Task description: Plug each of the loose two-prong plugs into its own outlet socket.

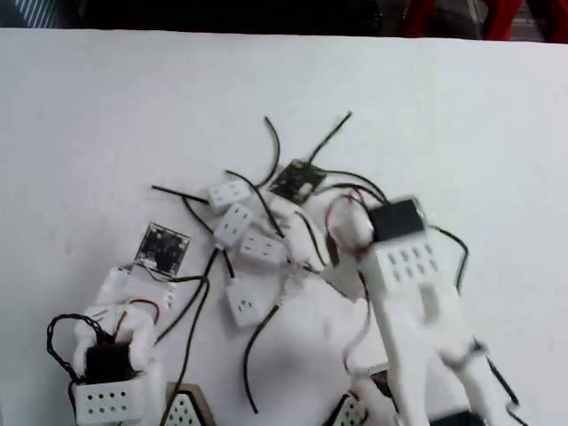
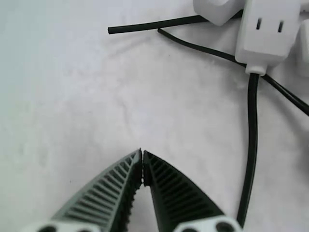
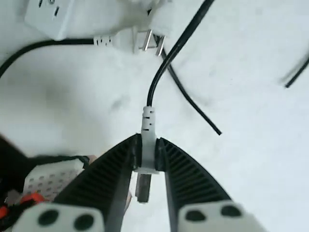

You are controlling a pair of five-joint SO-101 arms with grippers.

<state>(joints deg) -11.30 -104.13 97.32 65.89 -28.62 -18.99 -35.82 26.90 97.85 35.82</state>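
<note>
My right pincer (image 3: 147,143) is clamped on a white two-prong plug (image 3: 147,124), squeezing its body from both sides. Its black cable (image 3: 159,77) runs away from my wrist. The prongs seem to point back toward my palm, but I can't be sure. My left pincer (image 2: 142,157) is closed on nothing, low over bare bench (image 1: 461,98). An outlet socket (image 2: 268,29) lies near it with both slots showing.

Step in hand, as I judge it: carry the held plug to a free socket.
- Turn the prongs to face the slots first.
- Square both blades to the slots, then push straight, not at a slant.
- Brace the socket with the left pincer so it can't skid.

A second plug (image 3: 140,41) lies loose ahead with its blades bare, just beside a far socket (image 3: 50,14).

Room: sockets and cable loops crowd the middle of the bench, and a loop could snag. There is open bench beyond the cluster and to its flanks. The far edge is well apart from the cluster.
</note>
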